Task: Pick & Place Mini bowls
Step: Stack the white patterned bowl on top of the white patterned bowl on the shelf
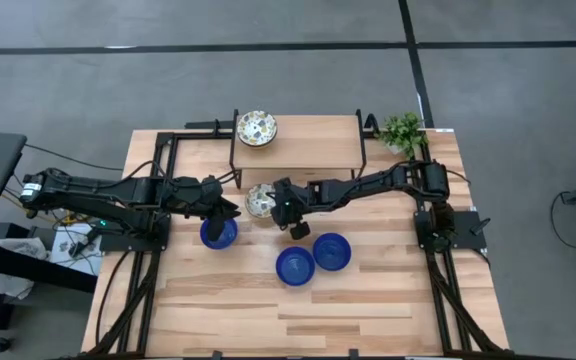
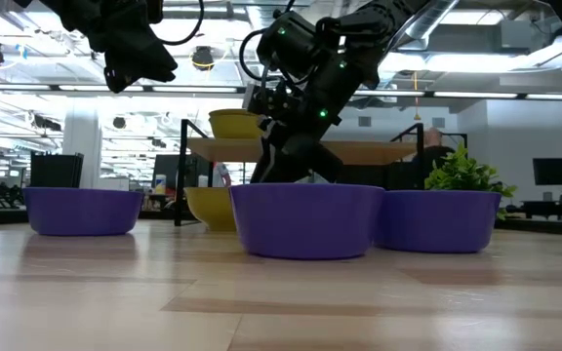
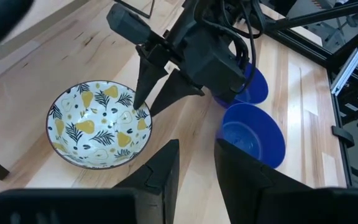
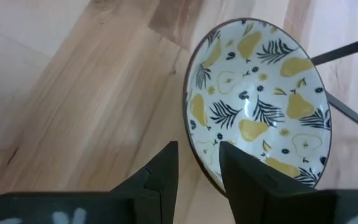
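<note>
A cream mini bowl with a yellow pear and leaf pattern (image 1: 259,200) (image 3: 98,124) stands on the table just in front of the low wooden shelf (image 1: 308,140). My right gripper (image 1: 271,203) (image 4: 197,149) slants down at the bowl's right-hand rim, open by a narrow gap, with the rim in that gap. A second patterned bowl (image 1: 256,128) sits on the shelf. Three blue mini bowls (image 1: 218,234) (image 1: 295,265) (image 1: 331,251) rest on the table. My left gripper (image 1: 232,212) (image 3: 196,146) hangs open above the leftmost blue bowl, holding nothing. My right gripper straddles the patterned bowl's rim (image 4: 193,163) on the side toward the table's right. One finger (image 4: 241,171) is over the inside and the other (image 4: 163,168) is outside, slanting down from the right. I cannot tell whether either finger touches the rim. The bowl sits flat on the table.
A small green plant (image 1: 403,130) stands at the far right corner. Black frame rails (image 1: 168,160) run along both sides of the table. The near edge of the tabletop (image 1: 298,320) is bare wood.
</note>
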